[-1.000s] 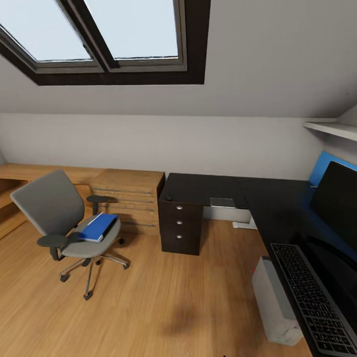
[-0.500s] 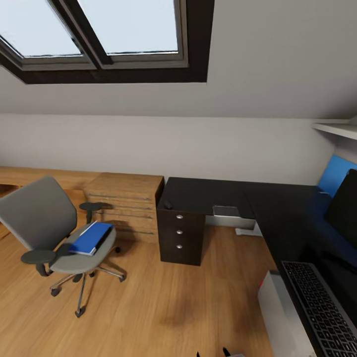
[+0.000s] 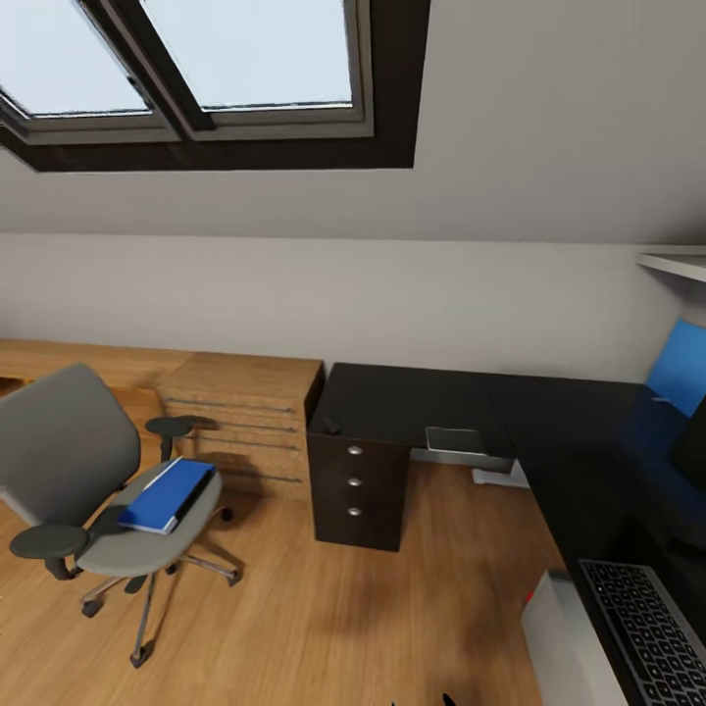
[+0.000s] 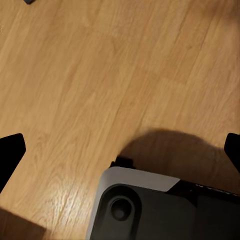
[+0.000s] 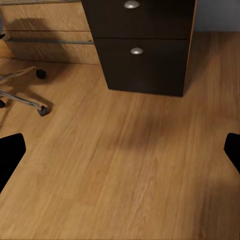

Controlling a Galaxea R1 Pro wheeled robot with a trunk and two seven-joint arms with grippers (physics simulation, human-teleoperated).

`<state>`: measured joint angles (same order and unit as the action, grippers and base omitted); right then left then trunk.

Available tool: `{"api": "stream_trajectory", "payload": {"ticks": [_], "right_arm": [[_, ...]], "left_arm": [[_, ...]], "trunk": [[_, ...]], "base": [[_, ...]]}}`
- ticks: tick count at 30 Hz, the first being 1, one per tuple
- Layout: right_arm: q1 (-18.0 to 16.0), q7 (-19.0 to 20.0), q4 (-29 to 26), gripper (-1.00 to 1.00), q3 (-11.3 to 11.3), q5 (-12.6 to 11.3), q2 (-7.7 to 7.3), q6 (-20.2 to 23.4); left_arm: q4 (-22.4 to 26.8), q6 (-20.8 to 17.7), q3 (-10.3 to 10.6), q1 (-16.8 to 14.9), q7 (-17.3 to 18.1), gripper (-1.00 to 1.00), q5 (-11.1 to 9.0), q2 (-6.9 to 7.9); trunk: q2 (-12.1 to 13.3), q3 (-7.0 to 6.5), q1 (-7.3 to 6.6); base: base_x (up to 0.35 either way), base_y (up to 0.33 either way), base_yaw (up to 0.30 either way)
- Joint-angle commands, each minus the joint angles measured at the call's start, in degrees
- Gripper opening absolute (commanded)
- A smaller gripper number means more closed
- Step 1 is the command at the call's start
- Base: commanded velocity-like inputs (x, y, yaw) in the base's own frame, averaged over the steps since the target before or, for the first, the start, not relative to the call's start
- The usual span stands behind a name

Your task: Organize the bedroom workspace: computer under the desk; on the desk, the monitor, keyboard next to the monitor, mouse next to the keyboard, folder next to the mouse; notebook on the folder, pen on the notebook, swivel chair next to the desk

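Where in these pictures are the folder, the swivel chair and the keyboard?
folder (image 3: 162, 494), head view, blue cover.
swivel chair (image 3: 61, 451), head view, grey backrest.
keyboard (image 3: 652, 632), head view, key rows.

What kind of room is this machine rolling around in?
It looks like a home office corner in an attic room. A skylight window sits in a sloped ceiling, a long black desk with drawers carries a keyboard, and a grey swivel chair with a blue folder on its seat stands on the wooden floor.

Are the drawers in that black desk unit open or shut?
Shut. The three drawer fronts sit flush in the desk, silver knobs in one line, none pulled out.
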<state>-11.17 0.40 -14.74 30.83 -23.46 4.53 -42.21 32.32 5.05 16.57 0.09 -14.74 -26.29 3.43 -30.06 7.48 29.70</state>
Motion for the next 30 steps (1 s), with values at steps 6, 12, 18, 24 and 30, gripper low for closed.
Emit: {"api": "stream_trajectory", "payload": {"ticks": [6, 12, 18, 24, 30], "right_arm": [[-0.07, -0.04, 0.57, 1.00, 0.35, -0.71, 0.46, -0.97], [-0.08, -2.53, 0.58, 1.00, 0.29, -0.71, 1.02, -1.03], [-0.08, -3.54, 0.56, 1.00, 0.44, -0.58, 1.17, -0.78], [-0.11, -3.57, -1.34, 1.00, 0.33, -0.43, 1.11, -0.86], [-10.02, -15.34, -19.96, 1.00, -3.99, -1.81, 0.54, 11.71]], "left_arm": [[0.04, 9.93, 0.94, -0.01, -0.53, 1.00, -0.60, -0.08], [-0.35, 10.84, 1.07, -0.01, -0.55, 1.00, -0.64, -0.12], [-1.36, 10.65, 1.04, -0.01, -0.48, 1.00, -0.59, -0.86], [-0.08, 11.28, 1.01, -0.01, -0.85, 1.00, -0.44, -1.21], [36.03, -14.42, -0.23, -0.01, -3.91, 1.00, -0.41, -1.52]], "trunk": [[-0.08, -0.26, 0.03], [-0.08, -0.29, 0.03], [-0.08, -0.23, 0.03], [-0.08, -0.23, 0.03], [-0.08, -0.23, 0.03]], "base": [[0.017, -0.008, 0.200], [0.014, 0.000, 0.276], [0.230, -0.003, 0.129], [0.093, -0.015, 0.002], [0.003, -0.001, 0.000]]}}
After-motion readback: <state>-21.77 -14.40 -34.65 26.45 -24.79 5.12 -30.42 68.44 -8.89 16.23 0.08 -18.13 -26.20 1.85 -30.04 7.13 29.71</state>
